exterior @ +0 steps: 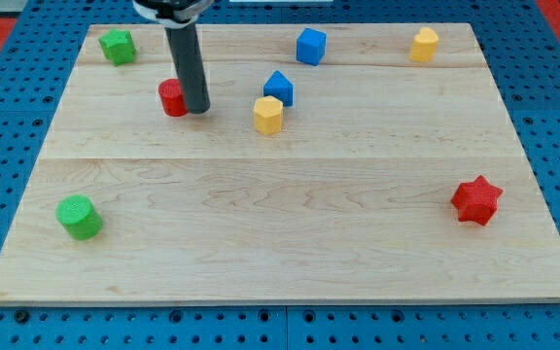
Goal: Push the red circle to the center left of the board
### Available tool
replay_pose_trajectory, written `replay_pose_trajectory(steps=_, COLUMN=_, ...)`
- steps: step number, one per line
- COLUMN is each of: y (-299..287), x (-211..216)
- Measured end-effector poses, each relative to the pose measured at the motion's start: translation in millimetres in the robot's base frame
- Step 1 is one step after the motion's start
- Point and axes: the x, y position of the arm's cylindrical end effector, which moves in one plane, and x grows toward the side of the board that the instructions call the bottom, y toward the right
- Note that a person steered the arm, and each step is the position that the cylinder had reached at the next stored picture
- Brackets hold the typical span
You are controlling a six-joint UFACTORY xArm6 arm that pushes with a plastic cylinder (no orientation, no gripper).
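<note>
The red circle (172, 98) is a short red cylinder in the upper left part of the wooden board (280, 224). My tip (198, 110) rests on the board right against the circle's right side, touching or nearly touching it. The dark rod rises from there to the view's top edge and hides part of the circle's right rim.
A green star-like block (118, 46) sits at the top left. A green cylinder (80, 217) is at the lower left. A blue cube (310, 46), a blue block (278, 87) and a yellow hexagon (268, 115) are near the top centre. A yellow block (424, 44) is at the top right. A red star (476, 200) is at the right.
</note>
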Motion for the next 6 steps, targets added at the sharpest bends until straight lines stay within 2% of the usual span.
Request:
replay_pose_trajectory(steps=2, y=-35, x=-9)
replay_pose_trajectory(steps=4, y=-34, x=-48)
replay_pose_trajectory(steps=6, y=-97, x=-5)
